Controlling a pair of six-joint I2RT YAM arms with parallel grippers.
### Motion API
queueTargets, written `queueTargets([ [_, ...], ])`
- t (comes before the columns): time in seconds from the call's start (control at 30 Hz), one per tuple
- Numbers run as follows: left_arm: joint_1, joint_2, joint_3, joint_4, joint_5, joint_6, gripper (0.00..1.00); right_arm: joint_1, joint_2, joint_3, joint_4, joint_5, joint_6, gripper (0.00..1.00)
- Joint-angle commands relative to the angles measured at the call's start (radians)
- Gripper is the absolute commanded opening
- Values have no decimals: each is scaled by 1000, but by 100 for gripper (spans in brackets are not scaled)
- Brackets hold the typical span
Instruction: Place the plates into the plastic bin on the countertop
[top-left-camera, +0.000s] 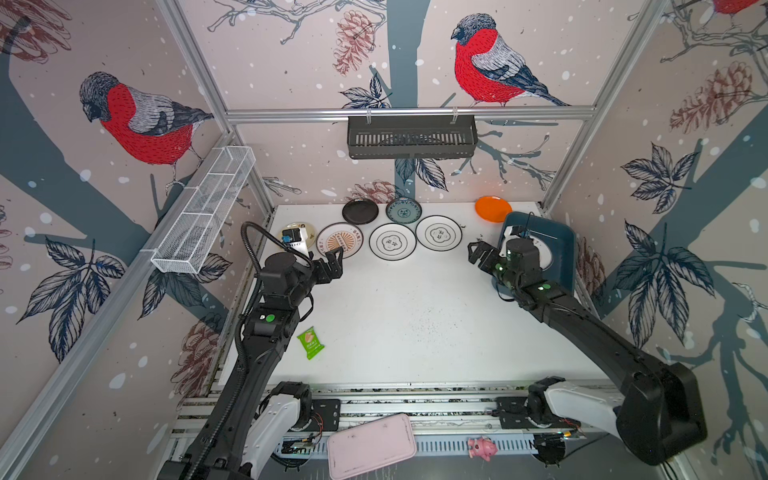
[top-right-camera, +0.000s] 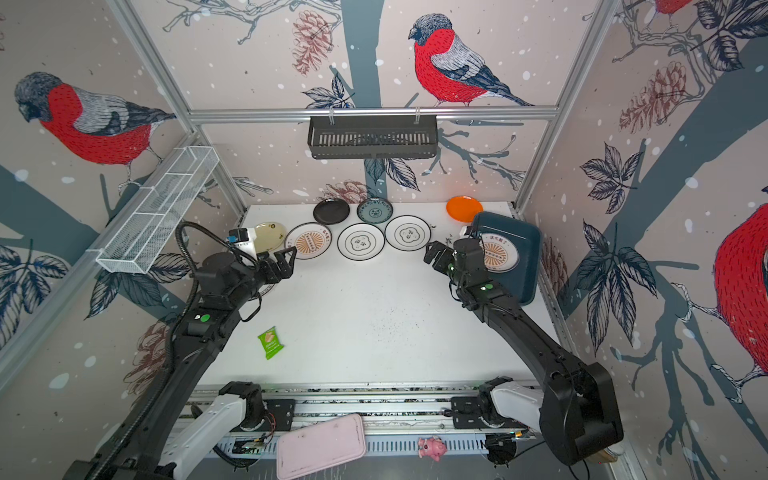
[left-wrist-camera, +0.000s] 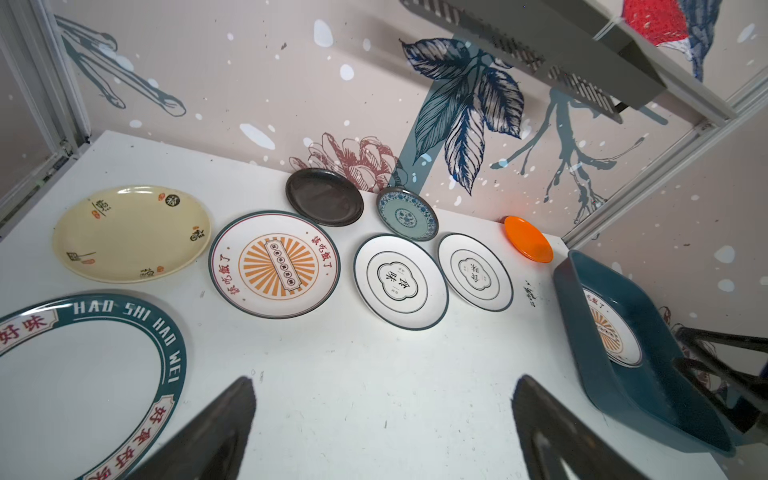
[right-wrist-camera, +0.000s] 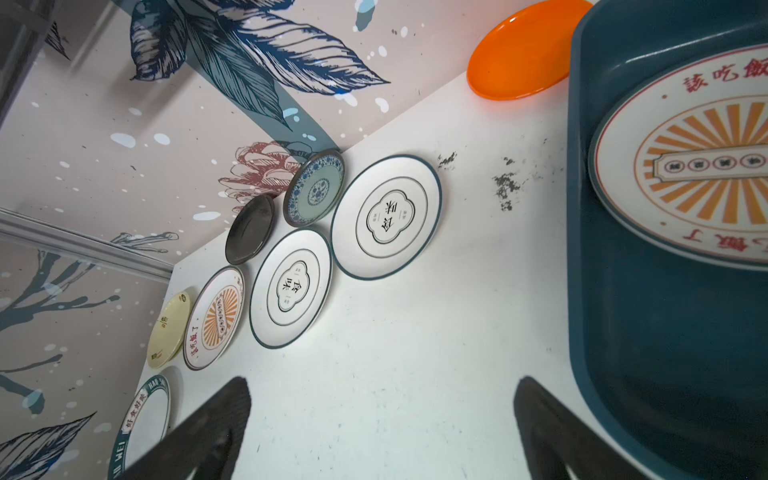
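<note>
Several plates lie along the back of the countertop (top-left-camera: 407, 316): black (top-left-camera: 360, 211), teal-patterned (top-left-camera: 403, 210), orange sunburst (top-left-camera: 339, 240), two white black-rimmed ones (top-left-camera: 392, 241) (top-left-camera: 438, 232) and plain orange (top-left-camera: 493, 209). The left wrist view adds a cream plate (left-wrist-camera: 131, 235) and a dark-ringed plate (left-wrist-camera: 166, 345). The plastic bin (top-left-camera: 561, 257) stands at the right edge and holds a sunburst plate (right-wrist-camera: 685, 166). My left gripper (top-left-camera: 334, 254) hangs open and empty beside the sunburst plate. My right gripper (top-left-camera: 473, 249) is open and empty just left of the bin.
A green snack packet (top-left-camera: 311, 343) lies at the front left of the table. A pink tray (top-left-camera: 371, 444) and a pink toy (top-left-camera: 482, 448) sit on the front rails. A black slotted basket (top-left-camera: 411, 137) hangs on the back wall, a white wire-mesh basket (top-left-camera: 208, 203) on the left.
</note>
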Motion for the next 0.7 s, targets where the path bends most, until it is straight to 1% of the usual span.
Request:
queueTargets([
  [0.0, -3, -67, -55, -60, -41, -19, 96, 99, -2, -39, 16, 119, 94, 100],
  [0.03, -1, -97, -84, -52, -51, -46, 96, 138, 2, -49, 35, 151, 115, 100],
  [0.07, -6, -119, -77, -79, -56, -56, 96, 174, 8, -52, 40, 178, 141, 100],
  [0.13, -72, -161, -62, -119, -164, -29, 96, 234, 22, -46, 52, 218, 164, 100],
  [0.17, -85, -177, -63, -121, -180, -30, 96, 264, 36, -37, 49, 241, 176, 100],
  [0.2, -87, -189, -67, -113, -168, -26, 96, 284, 47, -25, 46, 255, 185, 100],
  [0.27, -87, -198, -79, -87, -123, -18, 96, 318, 73, -4, 56, 276, 196, 100],
  [0.4, -82, -182, -68, -93, -45, -10, 96, 330, 157, 12, 111, 261, 250, 100],
  [0.53, -28, -114, -70, -52, 170, -1, 96, 324, 230, -5, 218, 277, 329, 99],
  [0.57, -10, -88, -65, -58, 209, -4, 96, 320, 250, -13, 262, 275, 345, 99],
  [0.67, 7, -25, -57, -66, 265, -5, 96, 304, 306, -26, 329, 279, 416, 99],
])
